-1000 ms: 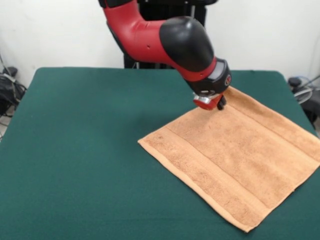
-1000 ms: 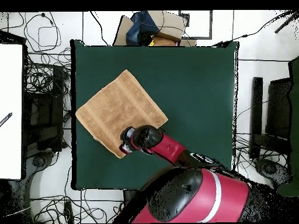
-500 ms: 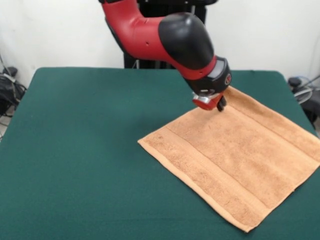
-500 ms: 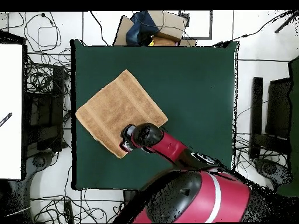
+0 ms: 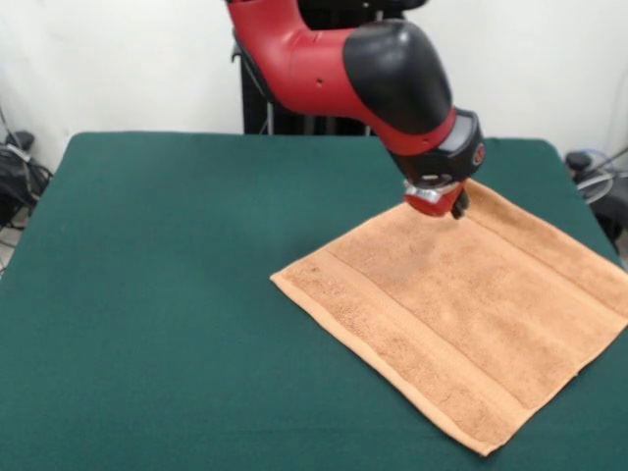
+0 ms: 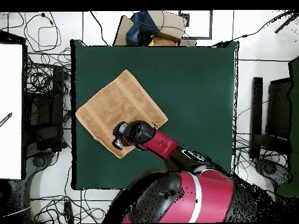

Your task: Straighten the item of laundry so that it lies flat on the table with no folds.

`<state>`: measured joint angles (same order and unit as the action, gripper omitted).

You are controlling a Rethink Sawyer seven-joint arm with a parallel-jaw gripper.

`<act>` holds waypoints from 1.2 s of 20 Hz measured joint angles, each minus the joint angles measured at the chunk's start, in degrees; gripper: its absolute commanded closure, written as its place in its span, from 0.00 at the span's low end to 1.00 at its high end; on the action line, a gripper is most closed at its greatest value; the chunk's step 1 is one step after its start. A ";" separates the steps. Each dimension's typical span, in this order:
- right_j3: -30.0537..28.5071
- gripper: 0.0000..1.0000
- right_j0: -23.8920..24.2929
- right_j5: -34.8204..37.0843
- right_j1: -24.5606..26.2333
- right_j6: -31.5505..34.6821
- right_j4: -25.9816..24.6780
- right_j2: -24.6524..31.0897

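The towel (image 5: 461, 314) lies spread flat at lower right of the table (image 5: 147, 294) in the front view. The gripper (image 5: 439, 199), over its far corner, has shifted slightly rightward; whether its fingers are spread cannot be told. The task appears nearly complete.

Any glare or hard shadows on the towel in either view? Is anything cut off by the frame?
Front view: even light, no glare on the towel; only a soft shadow under the gripper; the towel's right corner runs off the frame edge. Overhead view: flat light, the towel whole except where the arm covers part of its lower-right edge; the table is fully in frame.
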<state>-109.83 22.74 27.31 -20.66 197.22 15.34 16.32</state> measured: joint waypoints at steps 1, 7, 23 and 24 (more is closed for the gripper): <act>0.00 1.00 -0.35 0.00 0.01 0.00 0.28 0.00; 0.00 1.00 -1.02 0.00 0.01 0.00 0.91 -0.01; -0.04 1.00 0.27 -0.01 1.14 0.00 1.26 0.00; -0.15 1.00 0.70 -0.01 1.08 0.00 1.27 0.00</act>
<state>-109.98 23.44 27.30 -19.58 197.22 16.61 16.32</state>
